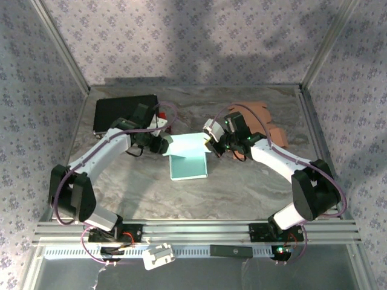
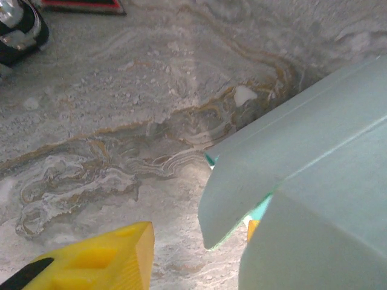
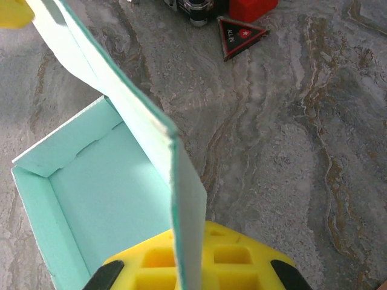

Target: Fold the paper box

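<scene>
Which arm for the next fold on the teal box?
Left. The right gripper is shut on the raised panel, holding it up. The left gripper is open at the side flap, so probably free to tuck it.

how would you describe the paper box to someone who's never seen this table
Start at the grey marbled table and look to its middle, between the left gripper and the right gripper. The paper box sits there: a pale mint-green open tray with a raised flap, unlike the flat black slab at far left and the brown pieces at far right.
</scene>
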`<state>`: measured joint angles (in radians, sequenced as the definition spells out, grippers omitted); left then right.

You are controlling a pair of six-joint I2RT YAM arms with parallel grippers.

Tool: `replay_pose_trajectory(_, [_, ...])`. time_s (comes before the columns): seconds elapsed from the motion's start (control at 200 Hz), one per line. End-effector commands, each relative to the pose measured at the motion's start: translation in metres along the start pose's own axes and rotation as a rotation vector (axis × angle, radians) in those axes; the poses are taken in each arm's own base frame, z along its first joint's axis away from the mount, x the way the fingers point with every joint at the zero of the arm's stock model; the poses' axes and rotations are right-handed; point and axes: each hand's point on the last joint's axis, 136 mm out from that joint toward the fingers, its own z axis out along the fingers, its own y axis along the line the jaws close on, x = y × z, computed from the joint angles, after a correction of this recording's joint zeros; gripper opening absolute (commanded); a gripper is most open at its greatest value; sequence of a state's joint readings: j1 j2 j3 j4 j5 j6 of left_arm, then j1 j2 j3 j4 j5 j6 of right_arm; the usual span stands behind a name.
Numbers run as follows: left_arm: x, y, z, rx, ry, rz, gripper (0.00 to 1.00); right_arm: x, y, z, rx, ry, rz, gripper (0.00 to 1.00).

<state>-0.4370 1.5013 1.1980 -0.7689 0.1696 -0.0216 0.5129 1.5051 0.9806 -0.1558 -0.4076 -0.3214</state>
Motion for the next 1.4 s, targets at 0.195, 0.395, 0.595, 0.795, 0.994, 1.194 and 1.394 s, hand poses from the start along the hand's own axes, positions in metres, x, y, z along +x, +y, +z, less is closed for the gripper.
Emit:
replay_pose_trajectory(0.195, [-0.011,-0.007,0.008,-0.020,0.031,0.062,0.32,-0.007,0.001,-0.001,-0.022,-0.004,-0.015,0.00])
replay_pose_trajectory(0.395, [-0.014,-0.006,0.010,-0.053,0.021,0.025,0.13,-0.007,0.000,-0.001,-0.010,0.002,-0.002,0.00])
replay_pose_trajectory(0.595, [-0.032,-0.018,0.009,-0.043,-0.052,-0.143,0.00,-0.019,-0.014,0.004,0.107,0.027,0.141,0.00])
replay_pose_trajectory(0.795, [-0.048,-0.019,0.006,-0.068,-0.128,-0.294,0.00,-0.041,-0.025,0.013,0.296,0.002,0.288,0.00])
replay_pose_trajectory(0.994, [-0.070,-0.008,0.007,-0.125,-0.208,-0.379,0.00,-0.076,-0.026,0.033,0.468,-0.095,0.381,0.00])
replay_pose_trajectory(1.194, [-0.093,-0.001,0.001,-0.127,-0.308,-0.407,0.00,-0.092,-0.031,0.041,0.495,-0.250,0.452,0.00])
replay_pose_trajectory(1.394, [-0.107,-0.001,-0.002,-0.075,-0.396,-0.369,0.00,-0.097,-0.019,0.054,0.395,-0.349,0.367,0.00])
